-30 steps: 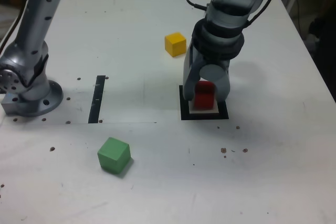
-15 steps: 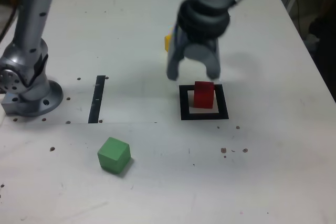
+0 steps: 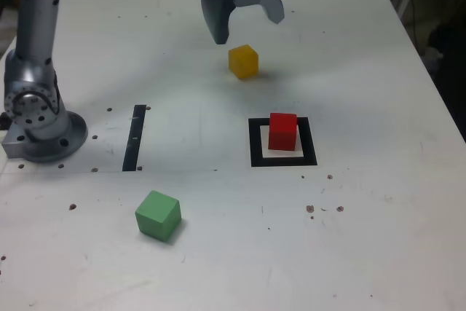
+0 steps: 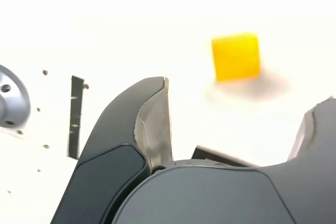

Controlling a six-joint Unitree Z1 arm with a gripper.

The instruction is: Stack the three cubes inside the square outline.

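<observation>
While matte red cube sits in square outline, curved-jaw end effector hangs released, empty.

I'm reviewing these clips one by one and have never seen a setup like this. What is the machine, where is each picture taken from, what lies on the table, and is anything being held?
It is one grey robot arm bolted to a white table. One picture comes from a camera off the arm looking down at the table; the other from a camera on the wrist, looking out past the gripper. Its jaws are open and hold nothing. In the exterior view a yellow cube sits just below it. A red cube stands inside the black square outline. A green cube lies apart, near the front. The thin black strip is only a marking.
</observation>
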